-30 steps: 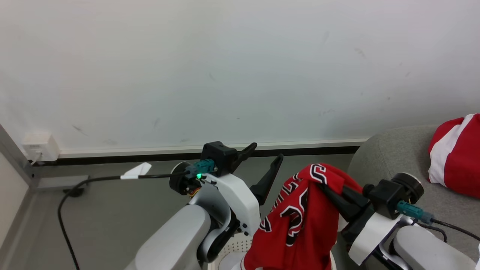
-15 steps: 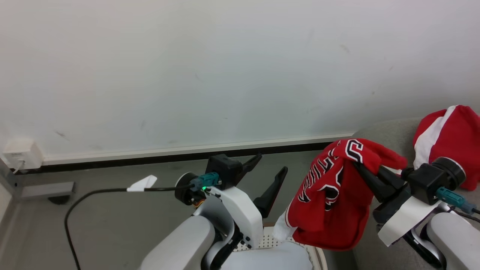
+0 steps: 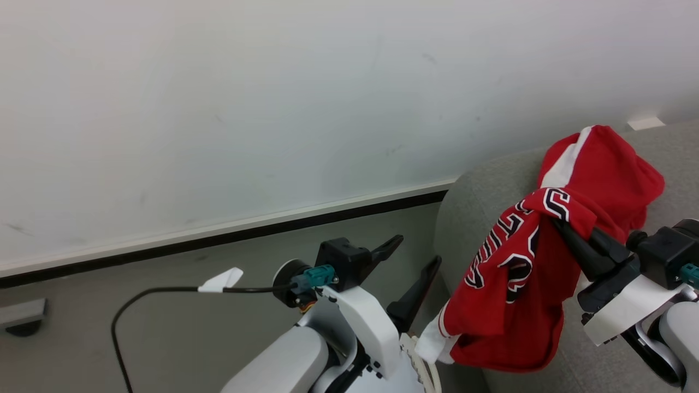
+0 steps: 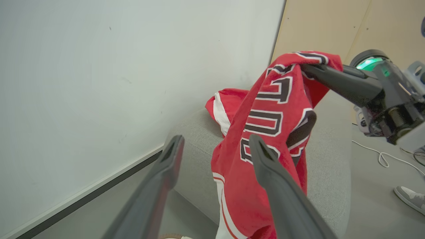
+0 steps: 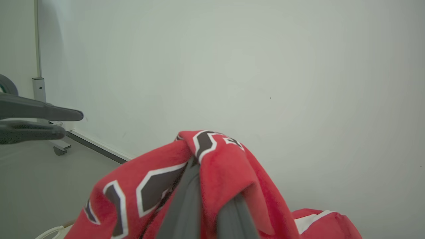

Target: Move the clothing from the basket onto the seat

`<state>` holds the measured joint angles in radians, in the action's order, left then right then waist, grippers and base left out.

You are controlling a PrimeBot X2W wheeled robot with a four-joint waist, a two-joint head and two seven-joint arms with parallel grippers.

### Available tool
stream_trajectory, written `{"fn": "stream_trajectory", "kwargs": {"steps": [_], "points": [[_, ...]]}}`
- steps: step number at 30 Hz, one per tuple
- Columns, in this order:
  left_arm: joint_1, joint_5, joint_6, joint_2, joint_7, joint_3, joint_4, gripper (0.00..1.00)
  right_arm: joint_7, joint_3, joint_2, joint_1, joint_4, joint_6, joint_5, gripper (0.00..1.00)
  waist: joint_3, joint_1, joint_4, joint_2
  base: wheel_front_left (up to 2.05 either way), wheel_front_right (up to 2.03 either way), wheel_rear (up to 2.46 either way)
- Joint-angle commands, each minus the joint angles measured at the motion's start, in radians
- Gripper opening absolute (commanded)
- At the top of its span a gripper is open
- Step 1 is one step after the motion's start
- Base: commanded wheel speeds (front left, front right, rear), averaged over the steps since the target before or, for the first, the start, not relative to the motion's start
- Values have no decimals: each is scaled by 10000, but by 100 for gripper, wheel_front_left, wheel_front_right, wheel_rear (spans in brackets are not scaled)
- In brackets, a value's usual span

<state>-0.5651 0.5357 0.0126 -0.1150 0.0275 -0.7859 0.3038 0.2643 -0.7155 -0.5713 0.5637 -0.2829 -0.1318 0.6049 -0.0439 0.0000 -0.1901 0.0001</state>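
While the right claw [image 3: 568,234] pinches a bunched fold of the red sports jersey with black-and-white lettering [image 3: 508,295], its two dark fingers are pressed together on the cloth, so the garment hangs beneath them as a loose drape. Gripping near the top edge lets the weight fall clear. The white-trimmed hem dangles in the air just past the rounded white perforated plastic basket [image 3: 423,365], out of it and in front of the rounded arm of the large light grey woven sofa [image 3: 480,191]. Whether the cloth brushes the upholstery cannot be told.

A second red garment with a broad white stripe [image 3: 600,164] lies heaped on the sofa just behind the held one, which suggests where this piece is headed. The left claw [image 3: 415,254] stands spread and empty beside the jersey, nothing between its fingers — probably kept apart so it does not snag the drape.

The step in hand appears to be the carry across. A further reach over the sofa's arm seems needed before letting go, lest the jersey slide off.
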Motion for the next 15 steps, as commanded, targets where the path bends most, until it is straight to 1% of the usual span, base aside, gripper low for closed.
{"fn": "stream_trajectory", "kwargs": {"steps": [1, 8, 11, 15], "points": [[161, 93, 18, -12, 51, -28, -47, 100, 2, 74, -101, -160, 50, 22, -82, 0, 68, 0, -307, -1, 0, 0, 0], [201, 104, 27, 152, 46, -293, -310, 100, 2, 462, -335, -254, 193, 22, -75, 0, 286, 0, -971, -1, 0, 0, 0], [174, 122, 26, 214, 44, -399, -406, 100, 2, 632, -422, -330, 253, 22, -73, 0, 420, 0, -1089, -1, 0, 0, 0], [126, 96, -1, 280, 42, -531, -515, 100, 2, 1047, -419, -411, 419, 22, 116, 0, 688, 0, -1069, -1, 0, 0, 0]]}}
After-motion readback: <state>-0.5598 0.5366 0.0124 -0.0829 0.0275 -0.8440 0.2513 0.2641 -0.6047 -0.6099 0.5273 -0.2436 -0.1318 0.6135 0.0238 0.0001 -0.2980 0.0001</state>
